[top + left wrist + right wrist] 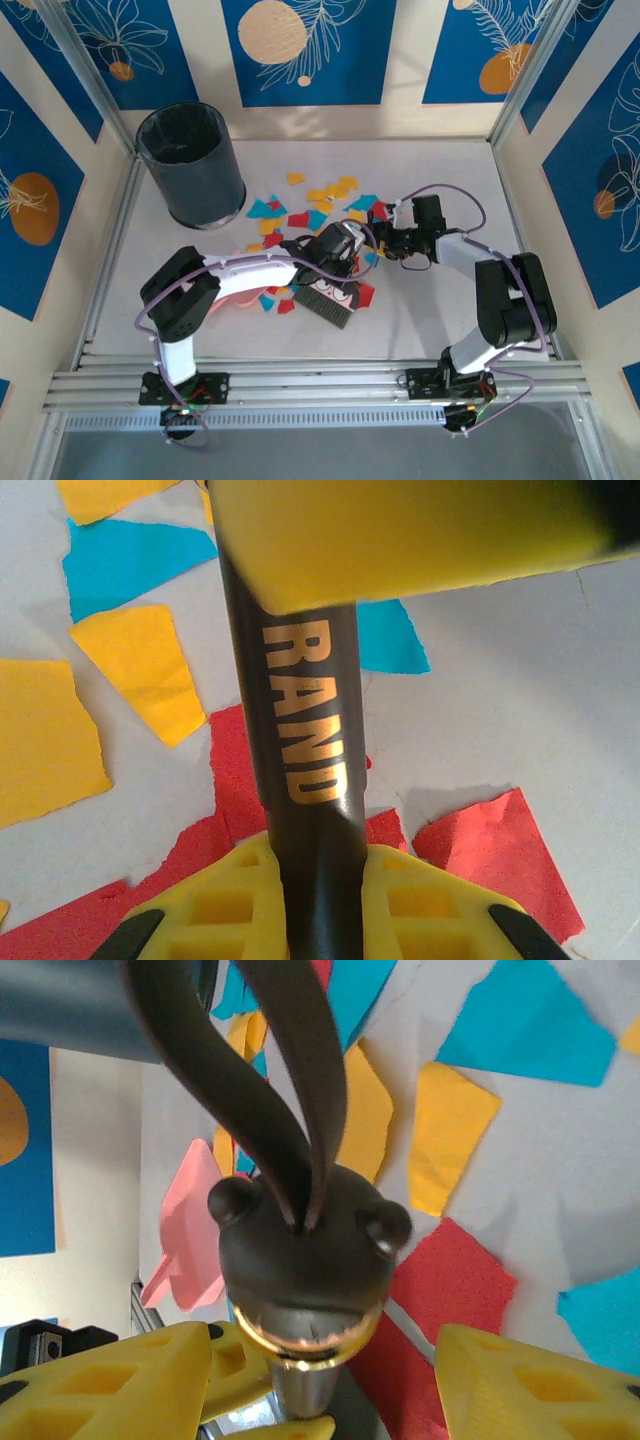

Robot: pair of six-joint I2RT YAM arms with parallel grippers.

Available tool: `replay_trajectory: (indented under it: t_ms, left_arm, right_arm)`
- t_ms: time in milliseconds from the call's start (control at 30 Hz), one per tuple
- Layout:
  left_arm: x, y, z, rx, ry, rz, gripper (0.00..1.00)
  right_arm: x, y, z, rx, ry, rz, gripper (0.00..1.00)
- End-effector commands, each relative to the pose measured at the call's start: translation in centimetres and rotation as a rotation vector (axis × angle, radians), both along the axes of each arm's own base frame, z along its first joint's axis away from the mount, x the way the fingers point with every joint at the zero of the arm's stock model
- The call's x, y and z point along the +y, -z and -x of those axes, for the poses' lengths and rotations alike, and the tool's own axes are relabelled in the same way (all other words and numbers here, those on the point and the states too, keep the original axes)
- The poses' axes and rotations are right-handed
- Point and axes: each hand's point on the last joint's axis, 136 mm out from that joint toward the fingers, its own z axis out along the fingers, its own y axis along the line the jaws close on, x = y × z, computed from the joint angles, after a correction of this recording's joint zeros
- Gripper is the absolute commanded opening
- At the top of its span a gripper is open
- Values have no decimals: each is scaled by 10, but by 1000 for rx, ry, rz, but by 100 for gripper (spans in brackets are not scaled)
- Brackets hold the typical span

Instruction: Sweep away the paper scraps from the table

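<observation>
Right now the left gripper (315, 905) is clamping the brush (300, 750). The right gripper (330, 1385) is straddling its top, jaws apart. With paper scraps (318, 205) lying across the table (440, 200), keeping the bristles flat should help.

Paper scraps (140, 670) and table (520, 680) look matt; the black brush handle (305, 780) is glossy, perhaps plastic.

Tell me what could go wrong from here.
The left gripper is shut on the brush handle while the right gripper, open, flanks its cartoon head: the two could tug against each other. Paper scraps lie right under the brush; a jerk may scatter them away from the pink dustpan.
</observation>
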Motion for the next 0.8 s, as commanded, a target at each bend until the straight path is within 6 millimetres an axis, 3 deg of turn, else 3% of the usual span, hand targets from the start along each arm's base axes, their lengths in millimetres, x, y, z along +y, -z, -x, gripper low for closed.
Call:
replay_trajectory:
  t_ms: [0, 500, 633, 767]
  left_arm:
    - [-5, -19, 0, -29, 32, 52, 14]
    - [-7, -23, -1, -44, 30, 72, 14]
    - [-6, -21, -3, -40, 22, 66, 14]
    - [-6, -21, -2, -37, 23, 66, 14]
  right_arm:
    - [17, -10, -4, -11, -57, -55, 60]
    - [45, -6, 8, -17, -194, -133, 53]
    - [48, -5, 10, -18, -207, -140, 44]
    - [46, -5, 8, -24, -194, -130, 27]
